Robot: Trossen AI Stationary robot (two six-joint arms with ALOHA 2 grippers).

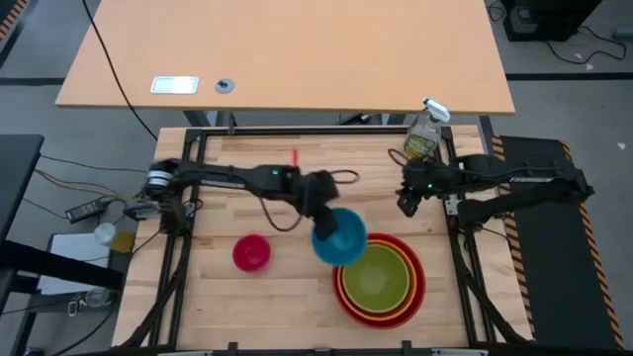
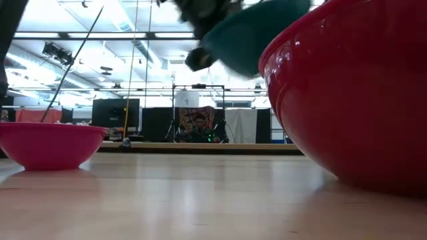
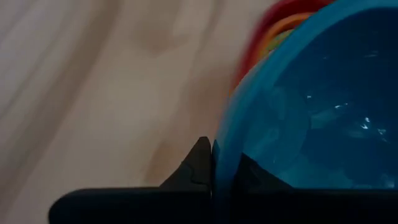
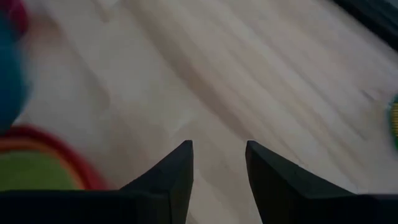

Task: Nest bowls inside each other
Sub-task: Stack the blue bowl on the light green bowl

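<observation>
A lime green bowl sits nested in an orange bowl, which sits in the red bowl at the table's near right. Just left of that stack a blue bowl hangs in the air, with my left gripper shut on it. The pink bowl stands alone on the table to the left. My right gripper hovers open at the right side, over bare wood, holding nothing. My left gripper pinches the blue bowl's rim, one finger outside the wall and the other inside. The fingers come slanting down from the table's far left. The bowl is lifted clear of the table and tilted.
A clear spray bottle stands at the table's far right corner. A red strip sticks up from my left arm. Bare wood lies between the pink bowl and the stack.
</observation>
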